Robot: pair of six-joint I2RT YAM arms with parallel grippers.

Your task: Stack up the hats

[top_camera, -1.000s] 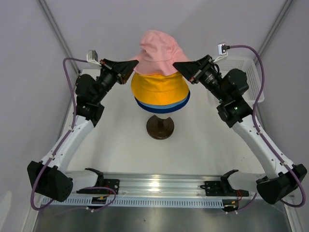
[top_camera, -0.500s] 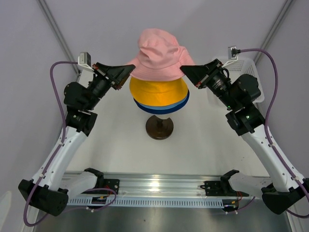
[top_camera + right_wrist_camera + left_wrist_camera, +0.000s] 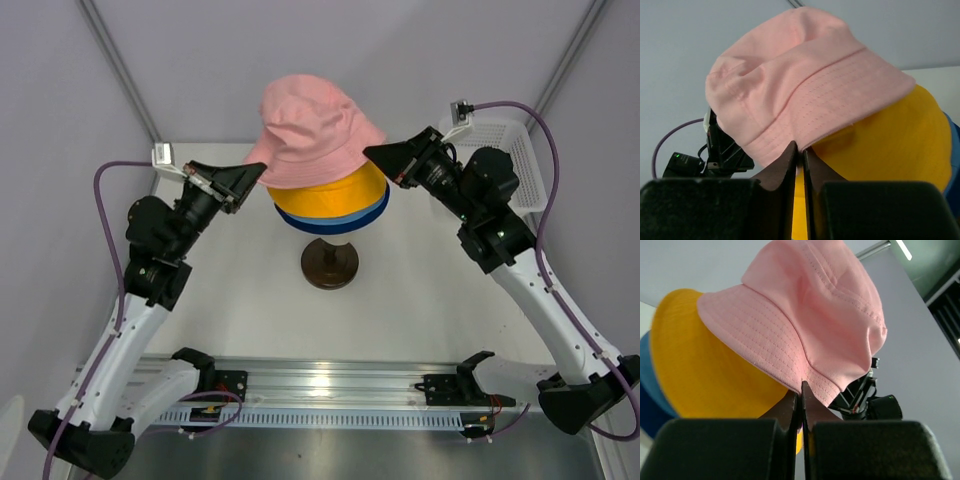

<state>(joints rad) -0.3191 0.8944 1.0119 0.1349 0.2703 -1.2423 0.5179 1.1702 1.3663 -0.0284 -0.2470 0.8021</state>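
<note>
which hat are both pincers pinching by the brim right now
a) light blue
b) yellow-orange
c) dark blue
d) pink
d: each wrist view shows closed fingers clamped on the edge of the pink hat, the left pincer and the right pincer on opposite sides, while the yellow-orange hat sits under it, ungripped, on the stack.

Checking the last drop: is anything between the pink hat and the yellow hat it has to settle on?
Nothing visible. The pink hat, pinched at its brim by left gripper and right gripper, sits directly over the yellow hat.
</note>
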